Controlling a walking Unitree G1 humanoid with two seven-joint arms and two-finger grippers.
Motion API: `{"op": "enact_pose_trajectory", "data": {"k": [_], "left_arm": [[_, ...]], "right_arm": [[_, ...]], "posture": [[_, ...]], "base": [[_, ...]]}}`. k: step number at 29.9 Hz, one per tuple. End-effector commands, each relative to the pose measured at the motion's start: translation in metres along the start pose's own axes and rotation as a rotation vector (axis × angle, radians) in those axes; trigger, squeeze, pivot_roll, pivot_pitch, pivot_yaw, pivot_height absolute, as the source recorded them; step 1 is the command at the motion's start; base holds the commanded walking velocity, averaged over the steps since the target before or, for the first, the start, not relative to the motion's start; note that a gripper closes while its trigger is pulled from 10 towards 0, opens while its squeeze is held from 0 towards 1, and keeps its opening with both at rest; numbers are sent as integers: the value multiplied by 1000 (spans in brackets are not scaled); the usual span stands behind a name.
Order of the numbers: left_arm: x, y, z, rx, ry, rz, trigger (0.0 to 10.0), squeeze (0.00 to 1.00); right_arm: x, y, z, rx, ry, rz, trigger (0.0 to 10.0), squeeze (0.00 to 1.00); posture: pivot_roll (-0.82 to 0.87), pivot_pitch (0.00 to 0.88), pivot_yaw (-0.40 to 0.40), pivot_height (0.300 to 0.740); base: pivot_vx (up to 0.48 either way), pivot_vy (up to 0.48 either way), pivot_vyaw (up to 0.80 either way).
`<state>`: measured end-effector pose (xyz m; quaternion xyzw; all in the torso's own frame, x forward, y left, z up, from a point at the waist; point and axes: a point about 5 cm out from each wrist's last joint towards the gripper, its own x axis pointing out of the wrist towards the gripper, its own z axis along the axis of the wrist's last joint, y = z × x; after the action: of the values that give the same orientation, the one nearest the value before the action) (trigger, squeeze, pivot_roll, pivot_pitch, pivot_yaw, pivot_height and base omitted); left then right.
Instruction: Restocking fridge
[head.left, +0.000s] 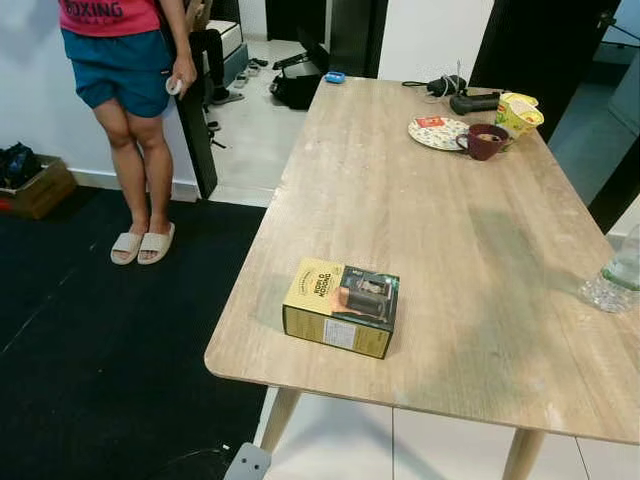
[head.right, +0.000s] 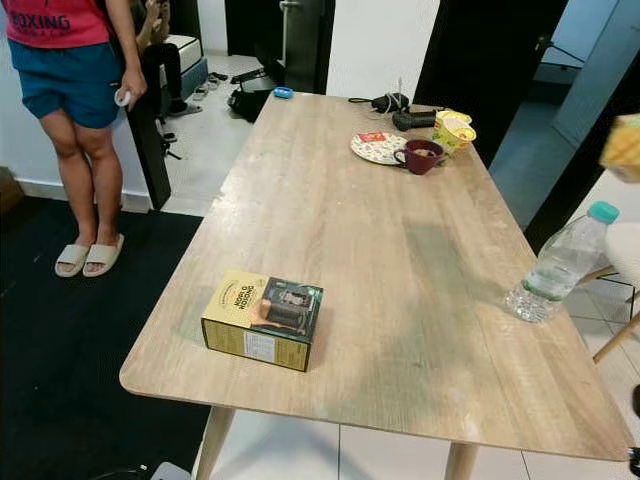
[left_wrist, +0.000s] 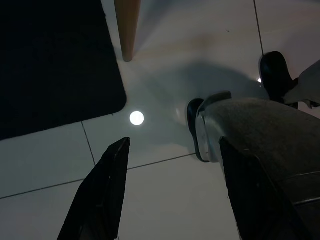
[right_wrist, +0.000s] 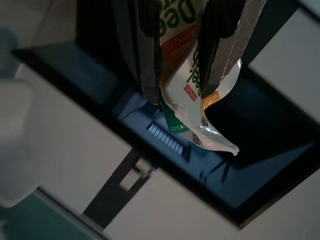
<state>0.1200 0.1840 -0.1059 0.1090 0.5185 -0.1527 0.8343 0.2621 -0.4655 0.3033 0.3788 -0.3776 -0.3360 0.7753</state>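
Here, from the head views, a wooden tabletop (head.left: 470, 260) carries a yellow-and-dark box (head.left: 341, 307) near its front edge, a water bottle (head.right: 560, 265) at the robot's right, and a maroon mug (head.left: 485, 141) beside a plate (head.left: 436, 132) far back, while a person (head.left: 125, 110) stands off left. The left wrist view shows the left gripper (left_wrist: 170, 195) hanging low over the tiled floor (left_wrist: 165, 30), jaws wide apart and empty. The right wrist view shows the right gripper (right_wrist: 180, 55) with jaws clamped on a crumpled snack packet (right_wrist: 197, 100) (held aloft, away from the tabletop); the thin, slack wrapper could slip or tear in transit.
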Motion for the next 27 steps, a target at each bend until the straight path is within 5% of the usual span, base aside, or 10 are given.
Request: {"op": "enact_pose_trajectory", "data": {"k": [1,2,3,9,15,16,19,21,23,27], "left_arm": [[-2,-21,-25,-11,101,-69,10000,0],[-2,-21,-25,-11,101,-68,10000,0],[-2,-21,-25,-11,101,-68,10000,0],[-2,-20,-25,-10,102,-67,10000,0],[-2,-19,-24,-8,99,-66,10000,0],[-2,-18,-22,-8,96,-65,10000,0],[-1,-18,-22,-8,93,-65,10000,0],[-1,-18,-21,-8,93,-65,10000,0],[-1,-18,-21,-8,93,-66,10000,0],[-1,-19,-22,-10,94,-68,10000,0]], "right_arm": [[2,-5,15,-79,-61,-29,10000,0],[1,-6,21,-243,-86,-20,10000,0],[1,-6,21,-243,-86,-20,10000,0],[-2,-13,36,-701,-168,-50,10000,0],[-5,-23,41,-999,-198,-72,10000,0],[-7,-29,43,-1148,-202,-87,10000,0],[-10,-43,48,-1355,-185,-124,10000,0],[-12,-50,50,-1411,-175,-144,10000,0],[-17,-68,53,-1577,-137,-188,10000,0],[-26,-89,54,-1686,-61,-225,10000,0]], "posture": [[48,0,-117,740],[50,0,-118,740],[50,0,-118,740],[53,0,-120,740],[53,0,-118,740],[52,0,-116,740],[47,0,-115,740],[48,0,-115,740],[46,0,-116,740],[42,0,-115,740]], "base": [[0,0,0],[0,0,0],[0,0,0],[0,0,0],[0,0,0],[0,0,0],[0,0,0],[0,0,0],[0,0,0],[0,0,0]]}}
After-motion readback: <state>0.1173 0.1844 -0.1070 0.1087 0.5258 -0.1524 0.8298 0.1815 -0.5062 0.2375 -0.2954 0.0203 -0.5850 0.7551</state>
